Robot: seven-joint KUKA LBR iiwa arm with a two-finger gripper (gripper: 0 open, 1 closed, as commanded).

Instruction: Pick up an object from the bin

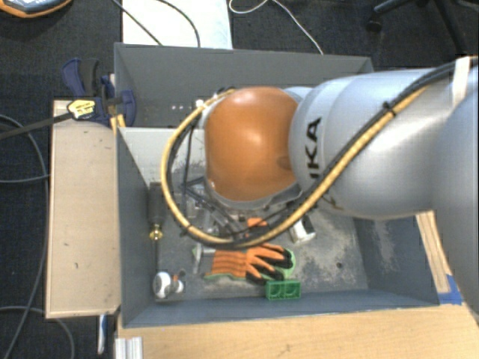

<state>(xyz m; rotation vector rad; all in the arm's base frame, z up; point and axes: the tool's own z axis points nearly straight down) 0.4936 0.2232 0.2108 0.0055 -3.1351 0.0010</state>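
My gripper [215,220] hangs low over the bin's middle, mostly hidden under the orange wrist cover. Just below it, near the front wall, lies an orange, black and green work glove [251,262], spread flat with its fingers pointing right. A small green block [283,289] sits against the front wall beside the glove. A small white piece [301,232] peeks out at the gripper's right.
A dark rod with a brass end [155,217] lies along the bin's left wall. A shiny silver knob [163,283] rests in the front left corner. The arm and its cable loop cover the back and right of the bin.
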